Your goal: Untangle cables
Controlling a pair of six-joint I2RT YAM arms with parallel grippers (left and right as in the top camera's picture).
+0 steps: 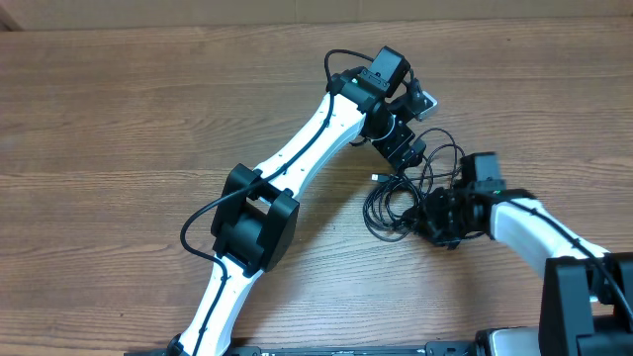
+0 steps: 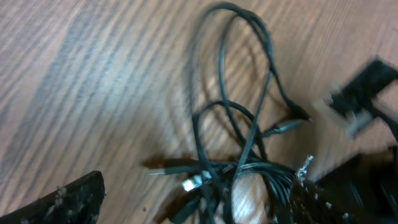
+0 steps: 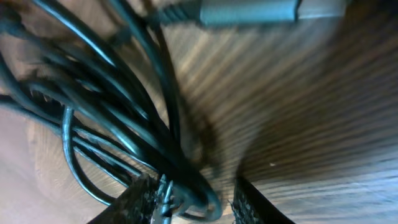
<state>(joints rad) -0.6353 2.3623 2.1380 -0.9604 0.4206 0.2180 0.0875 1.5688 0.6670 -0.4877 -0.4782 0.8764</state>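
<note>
Cables (image 1: 396, 203) lie tangled on the table (image 1: 119, 99) between the arms. A bundle lies loose between the right gripper's part-open fingers. The left gripper (image 2: 189, 199) is held wide open above.

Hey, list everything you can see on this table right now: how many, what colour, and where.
cables: one tangle of several, black, on the table right of centre
table: one, brown wood grain, under everything
left fingers: one pair, black, on a white arm, over the tangle, spread wide
right fingers: one pair, black, on a white arm, at the tangle's right edge, cables running between them
</note>
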